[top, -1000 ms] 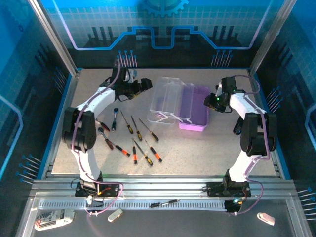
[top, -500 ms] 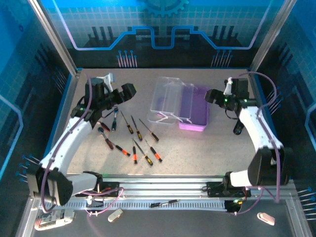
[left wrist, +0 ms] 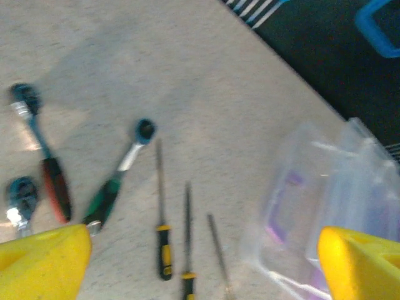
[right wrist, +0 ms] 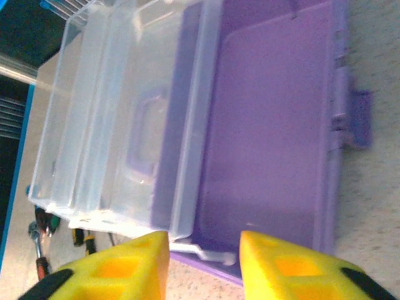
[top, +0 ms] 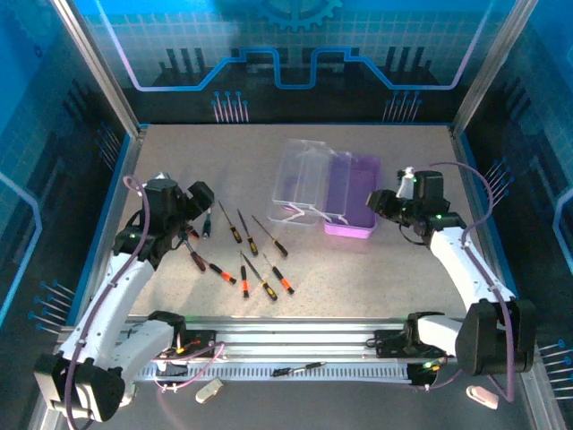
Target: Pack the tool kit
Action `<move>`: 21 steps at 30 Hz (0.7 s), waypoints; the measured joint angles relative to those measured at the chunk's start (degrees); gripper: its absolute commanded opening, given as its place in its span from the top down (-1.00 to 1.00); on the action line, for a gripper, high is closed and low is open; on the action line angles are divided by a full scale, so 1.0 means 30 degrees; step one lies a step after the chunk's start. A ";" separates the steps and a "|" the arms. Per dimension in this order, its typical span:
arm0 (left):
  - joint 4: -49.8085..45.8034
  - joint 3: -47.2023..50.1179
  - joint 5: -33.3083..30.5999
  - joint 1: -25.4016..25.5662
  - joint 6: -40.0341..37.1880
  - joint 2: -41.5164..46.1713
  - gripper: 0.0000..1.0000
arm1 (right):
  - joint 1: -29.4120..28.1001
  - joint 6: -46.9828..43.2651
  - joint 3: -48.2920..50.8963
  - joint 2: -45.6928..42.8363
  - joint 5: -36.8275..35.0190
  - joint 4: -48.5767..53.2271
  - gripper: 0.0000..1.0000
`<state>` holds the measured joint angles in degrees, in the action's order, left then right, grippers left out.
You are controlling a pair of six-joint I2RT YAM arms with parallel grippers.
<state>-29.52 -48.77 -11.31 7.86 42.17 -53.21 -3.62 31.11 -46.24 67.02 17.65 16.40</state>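
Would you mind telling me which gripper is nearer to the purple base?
Right. The right gripper is at the right edge of the purple base; the left gripper is far off, beyond the screwdrivers.

Pose of both arms: the left arm (top: pixel 115 279) rises from its near-left base and reaches far and slightly right. The left claw (top: pixel 195 199) is aimed right, its yellow fingertips (left wrist: pixel 44 262) spread wide with nothing between them. The right arm (top: pixel 467 265) leans from its near-right base toward the far left. The right claw (top: pixel 380 201) points left, jaws parted by a narrow gap, gripping nothing.
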 measured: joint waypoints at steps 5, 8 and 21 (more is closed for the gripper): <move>-0.2215 0.1399 -0.1224 -0.0051 0.1967 -0.0007 -0.71 | -0.1443 0.0073 0.0153 -0.0627 -0.0299 0.0335 0.51; -0.2659 0.2535 -0.1224 -0.0051 0.3009 -0.0051 -0.60 | -0.2018 0.0262 0.0160 -0.0685 -0.0233 0.0372 0.52; -0.0969 0.5734 -0.0481 -0.0328 0.4940 -0.2674 -0.01 | -0.3716 0.0867 0.0160 -0.0138 0.0146 0.0364 0.57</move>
<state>-32.42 -31.57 -12.75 6.87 56.99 -61.23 -14.76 33.71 -45.76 66.61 18.09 17.50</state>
